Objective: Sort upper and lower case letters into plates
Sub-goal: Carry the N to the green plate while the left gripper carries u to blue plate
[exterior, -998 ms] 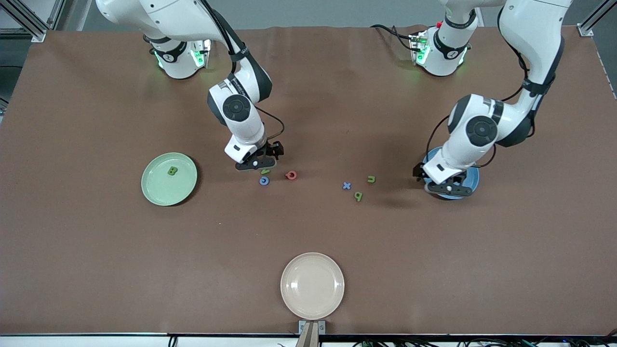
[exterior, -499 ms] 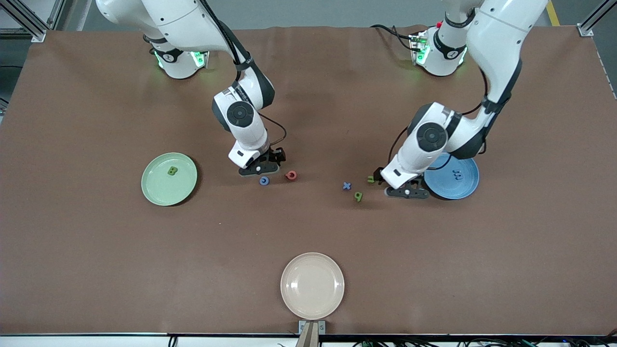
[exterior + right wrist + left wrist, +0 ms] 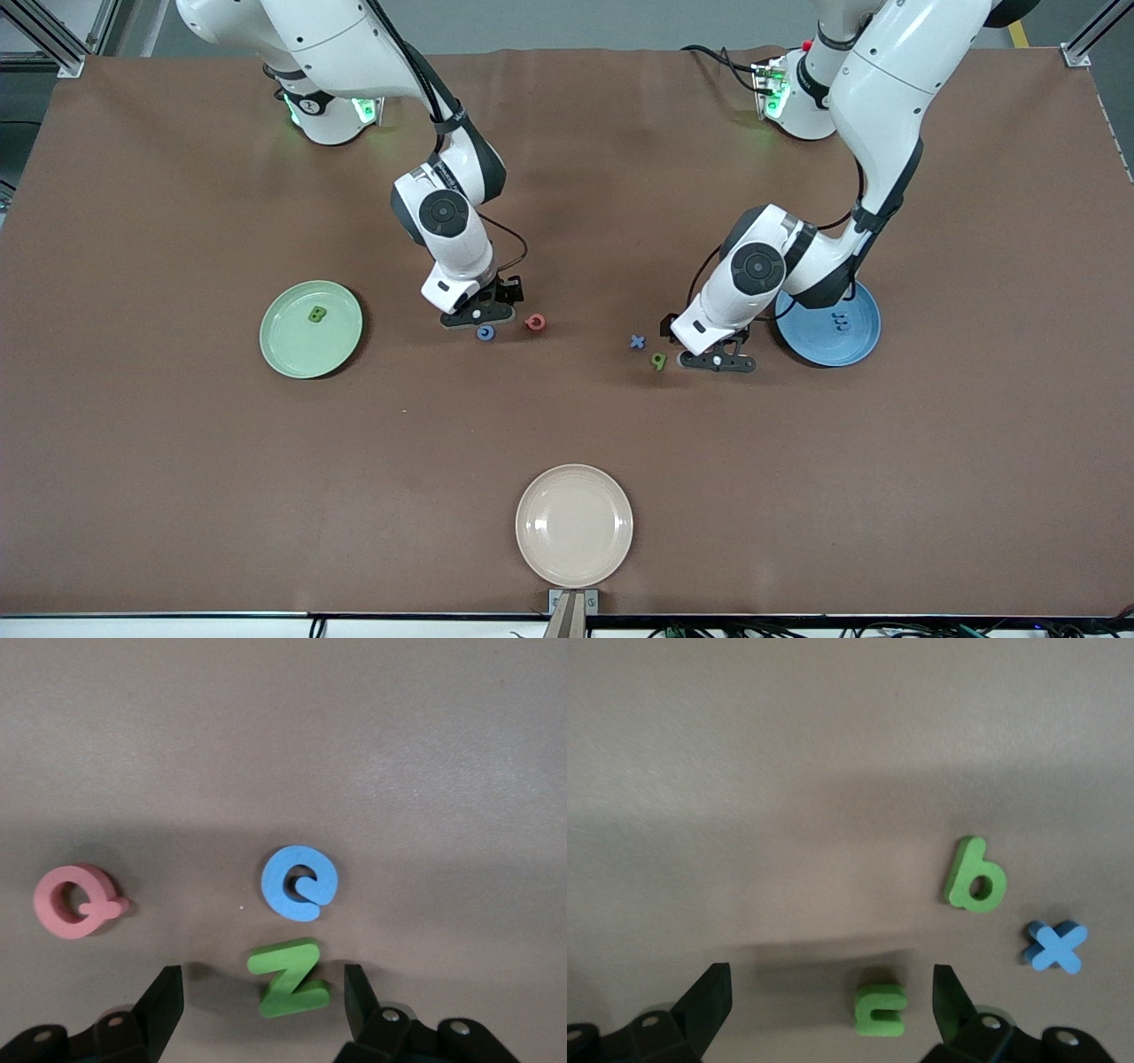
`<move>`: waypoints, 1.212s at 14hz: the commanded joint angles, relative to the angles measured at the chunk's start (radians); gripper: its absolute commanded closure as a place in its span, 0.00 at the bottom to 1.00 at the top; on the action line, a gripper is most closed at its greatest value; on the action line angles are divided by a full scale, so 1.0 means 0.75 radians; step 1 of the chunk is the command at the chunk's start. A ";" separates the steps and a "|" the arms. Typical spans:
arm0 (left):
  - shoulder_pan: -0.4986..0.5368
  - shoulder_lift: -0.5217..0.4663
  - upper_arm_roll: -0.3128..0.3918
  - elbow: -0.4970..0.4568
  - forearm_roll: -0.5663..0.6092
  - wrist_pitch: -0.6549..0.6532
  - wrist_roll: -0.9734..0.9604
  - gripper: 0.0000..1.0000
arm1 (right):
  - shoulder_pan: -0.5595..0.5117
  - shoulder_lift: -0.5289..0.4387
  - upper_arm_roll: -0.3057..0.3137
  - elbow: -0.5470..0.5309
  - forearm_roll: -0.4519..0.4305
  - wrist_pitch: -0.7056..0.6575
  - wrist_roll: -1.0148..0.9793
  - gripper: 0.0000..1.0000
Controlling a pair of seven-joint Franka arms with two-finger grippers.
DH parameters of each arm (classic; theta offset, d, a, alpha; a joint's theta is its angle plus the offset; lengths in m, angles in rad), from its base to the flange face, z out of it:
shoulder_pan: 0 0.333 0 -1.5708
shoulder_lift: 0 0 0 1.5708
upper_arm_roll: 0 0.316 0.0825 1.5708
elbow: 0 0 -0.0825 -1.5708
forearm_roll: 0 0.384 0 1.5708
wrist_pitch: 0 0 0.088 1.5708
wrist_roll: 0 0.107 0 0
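Foam letters: Q (image 3: 75, 901), Z (image 3: 289, 978), x (image 3: 1054, 946), B (image 3: 316, 314).

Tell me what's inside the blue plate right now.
On the blue plate, one small blue letter piece shows near the middle. The left arm's wrist covers the plate's edge toward the loose letters, so anything lying there is hidden.

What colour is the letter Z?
Green. The letter Z shows best in the right wrist view.
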 commanded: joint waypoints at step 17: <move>-0.055 0.029 0.005 0.029 0.020 -0.080 -0.105 0.67 | -0.414 -0.297 -0.011 -0.044 -0.039 -0.467 -0.443 1.00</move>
